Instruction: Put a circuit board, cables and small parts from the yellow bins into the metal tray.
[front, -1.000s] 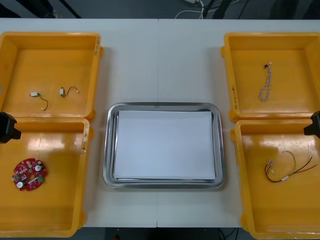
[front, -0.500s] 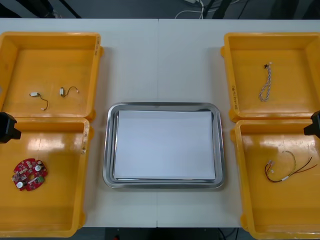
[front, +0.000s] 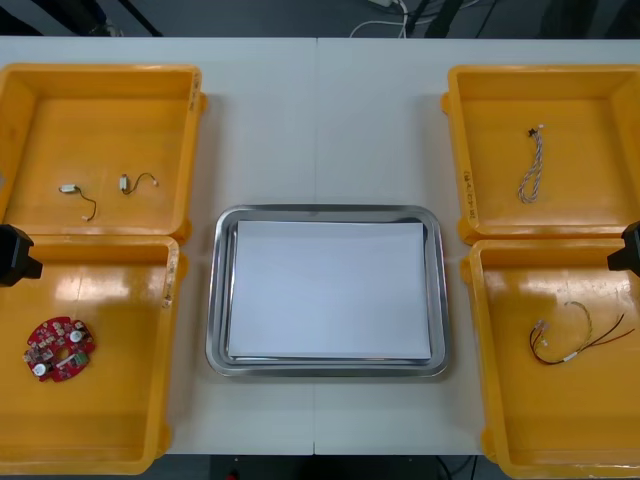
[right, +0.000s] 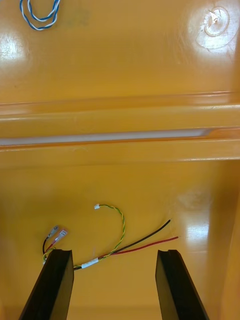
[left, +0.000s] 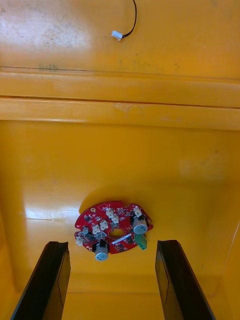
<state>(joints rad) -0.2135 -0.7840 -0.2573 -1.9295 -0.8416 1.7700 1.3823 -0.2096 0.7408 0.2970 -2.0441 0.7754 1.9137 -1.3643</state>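
Front cam overhead — wrist cams close above bins (front: 110, 400)

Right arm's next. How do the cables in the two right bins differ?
The blue and white cable, far right bin, is one tight twist folded back on itself in loops; the red and yellow cable, near right bin, splays into loose wires, one curling. The red and yellow cable lies ahead of the open right pincer; the blue and white cable lies beyond the bin wall. Both rest loose on bin floors.

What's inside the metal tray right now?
Only a white sheet lining the metal tray; no board, cable or part on it. The tray floor under the sheet is covered, so unseen.
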